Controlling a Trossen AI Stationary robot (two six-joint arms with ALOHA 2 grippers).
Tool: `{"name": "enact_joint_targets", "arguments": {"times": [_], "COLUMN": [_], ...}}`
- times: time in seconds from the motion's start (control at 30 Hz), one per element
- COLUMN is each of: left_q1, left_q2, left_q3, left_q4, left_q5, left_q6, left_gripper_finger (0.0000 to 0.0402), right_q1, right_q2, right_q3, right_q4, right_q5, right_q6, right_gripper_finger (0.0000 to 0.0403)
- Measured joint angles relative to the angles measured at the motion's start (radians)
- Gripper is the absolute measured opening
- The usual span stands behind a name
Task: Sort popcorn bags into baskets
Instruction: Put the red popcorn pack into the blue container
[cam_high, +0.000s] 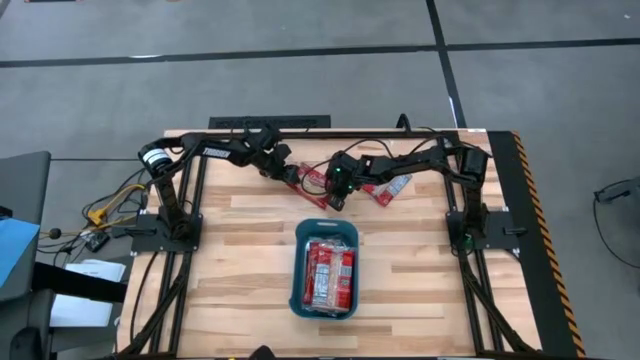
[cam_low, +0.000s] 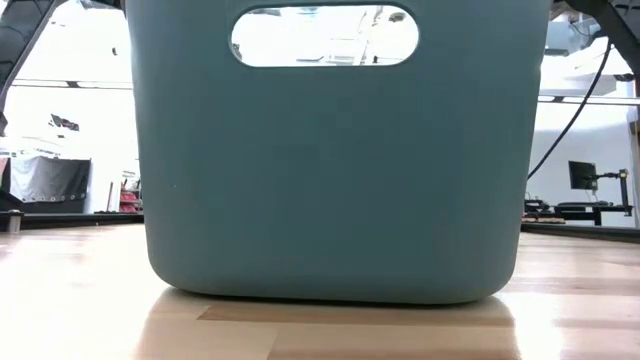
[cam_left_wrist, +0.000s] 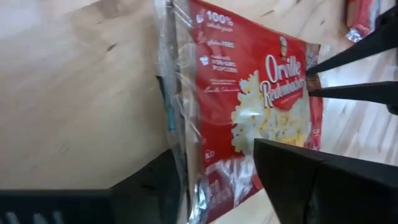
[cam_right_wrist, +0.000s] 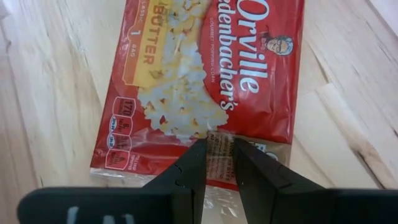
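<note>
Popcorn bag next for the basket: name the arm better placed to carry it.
Right, probably. The right hand already pinches the edge of a popcorn bag, and in the high view it sits nearer the basket than the left hand.

Looked straight down on a pale wooden plank table (cam_high: 240, 270) with a yellow-and-black striped edge on the right. Held a teal-blue rectangular plastic basket (cam_high: 325, 228) near the middle, with red popcorn packets (cam_high: 330, 277) lying flat inside it. Showed both dark arms reaching inward along the far side: the left gripper (cam_high: 289, 172) down at a red packet on the table (cam_high: 311, 180), the right gripper (cam_high: 340, 190) just beside it, over the same cluster. Showed another red packet (cam_high: 392, 187) lying further right, under the right arm.
</note>
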Motion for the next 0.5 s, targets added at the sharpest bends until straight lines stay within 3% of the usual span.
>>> {"name": "enact_joint_targets", "arguments": {"times": [0.1,0.23,0.37,0.5], "left_q1": [-0.005,-0.007,0.0,0.018], "left_q2": [0.0,0.001,0.002,-0.017], "left_q3": [-0.001,-0.001,0.005,0.051], "left_q4": [0.004,0.018,0.059,0.015], "left_q5": [-0.037,-0.09,-0.107,-0.03], "left_q6": [0.001,0.011,0.005,-0.009], "left_gripper_finger": [0.0123,0.0023,0.0012,0.0006], "right_q1": [0.0,0.0,0.0,0.0], "right_q2": [-0.001,-0.02,-0.077,-0.194], "right_q3": [0.0,-0.001,-0.002,-0.002], "right_q4": [0.003,0.0,-0.035,-0.137], "right_q5": [0.0,0.001,0.001,0.006], "right_q6": [0.001,0.008,0.021,0.023], "right_gripper_finger": [0.0107,0.0107,0.0107,0.0107]}}
